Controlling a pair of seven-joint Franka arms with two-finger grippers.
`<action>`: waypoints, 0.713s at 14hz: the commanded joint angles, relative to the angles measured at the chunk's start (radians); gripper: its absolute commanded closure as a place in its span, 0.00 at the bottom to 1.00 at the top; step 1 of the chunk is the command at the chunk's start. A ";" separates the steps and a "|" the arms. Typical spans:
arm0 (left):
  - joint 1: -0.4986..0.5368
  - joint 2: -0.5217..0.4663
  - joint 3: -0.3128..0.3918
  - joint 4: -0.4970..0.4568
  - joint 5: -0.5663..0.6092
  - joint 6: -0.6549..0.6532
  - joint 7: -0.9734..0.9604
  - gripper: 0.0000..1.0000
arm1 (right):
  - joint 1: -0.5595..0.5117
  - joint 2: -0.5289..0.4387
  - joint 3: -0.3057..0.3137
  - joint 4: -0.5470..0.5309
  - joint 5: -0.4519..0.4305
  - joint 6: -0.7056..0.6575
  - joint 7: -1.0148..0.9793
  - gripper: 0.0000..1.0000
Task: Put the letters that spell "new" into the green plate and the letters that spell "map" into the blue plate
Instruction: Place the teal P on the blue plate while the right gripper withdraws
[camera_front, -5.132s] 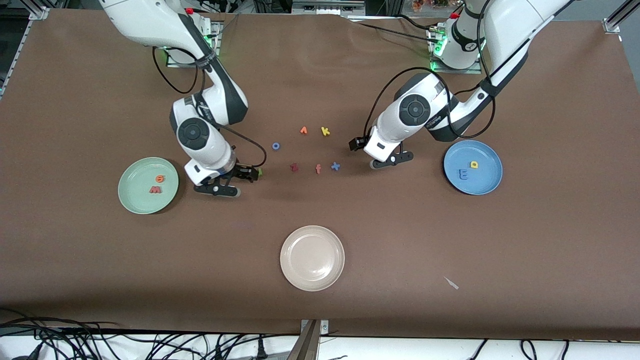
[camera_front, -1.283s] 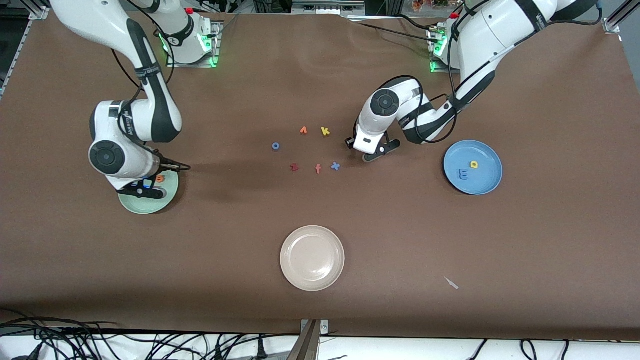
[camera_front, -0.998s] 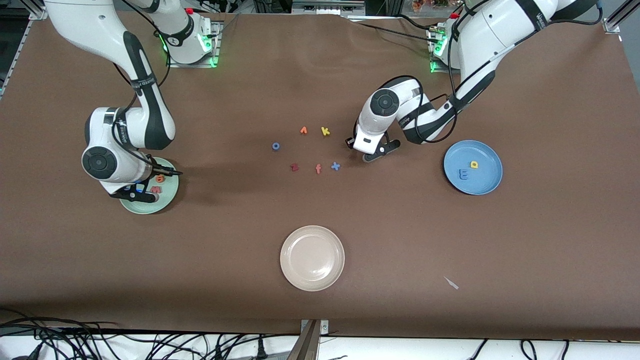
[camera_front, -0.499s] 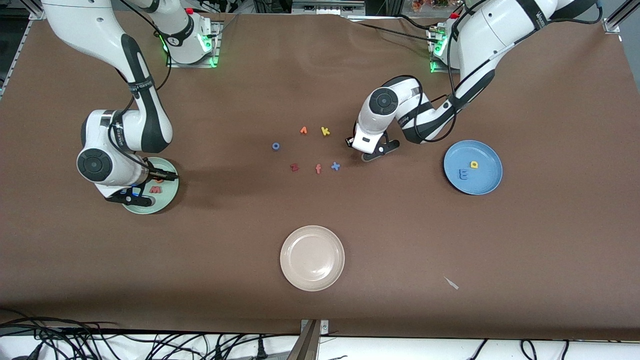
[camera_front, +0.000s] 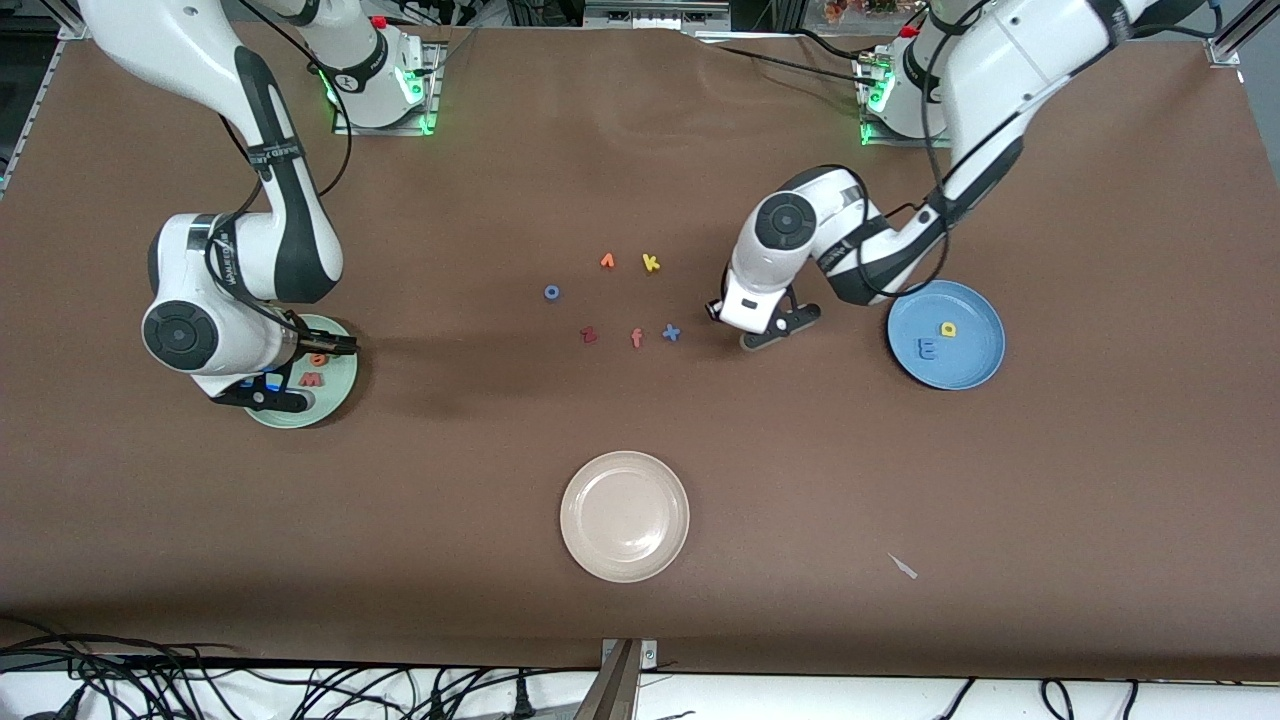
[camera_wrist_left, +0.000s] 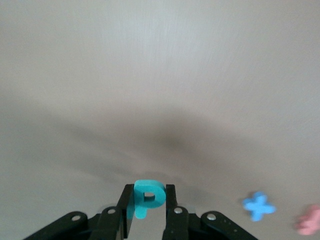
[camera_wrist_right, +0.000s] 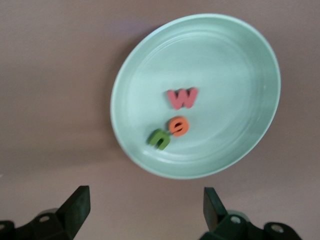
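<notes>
The green plate (camera_wrist_right: 235, 60) holds the red-pink "w" (camera_wrist_right: 182, 98), the orange "e" (camera_wrist_right: 179, 126) and the green "n" (camera_wrist_right: 159, 138). My right gripper (camera_wrist_right: 146, 215) hangs open and empty over that plate's edge (camera_front: 337, 392). In the left wrist view the teal "p" (camera_wrist_left: 148, 196) stands pinched between my left gripper's fingers (camera_wrist_left: 171, 205). That left gripper (camera_front: 765, 333) is shut on it over the table, between the blue "x" (camera_front: 671, 333) and the blue plate (camera_front: 975, 372). The blue plate holds the blue "m" (camera_front: 927, 349) and the yellow "a" (camera_front: 948, 328).
Loose letters lie mid-table: a blue "o" (camera_front: 551, 292), an orange one (camera_front: 607, 261), a yellow "k" (camera_front: 651, 263), a dark red "z" (camera_front: 588, 335) and a pink "f" (camera_front: 636, 338). A cream plate (camera_front: 624, 516) sits nearer the camera.
My right gripper has opened over the green plate and the green "n" now lies in it. My left gripper has shut on the teal "p" and come down a little.
</notes>
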 joint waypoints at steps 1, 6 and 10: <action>0.211 -0.024 -0.160 0.009 0.017 -0.093 0.122 0.80 | -0.001 -0.036 0.025 0.011 0.009 -0.064 0.003 0.00; 0.432 -0.028 -0.200 0.009 0.026 -0.190 0.408 0.80 | 0.008 -0.084 0.058 0.068 0.009 -0.202 0.002 0.00; 0.560 -0.024 -0.185 0.000 0.035 -0.231 0.662 0.80 | -0.039 -0.232 0.152 0.046 -0.009 -0.269 -0.009 0.00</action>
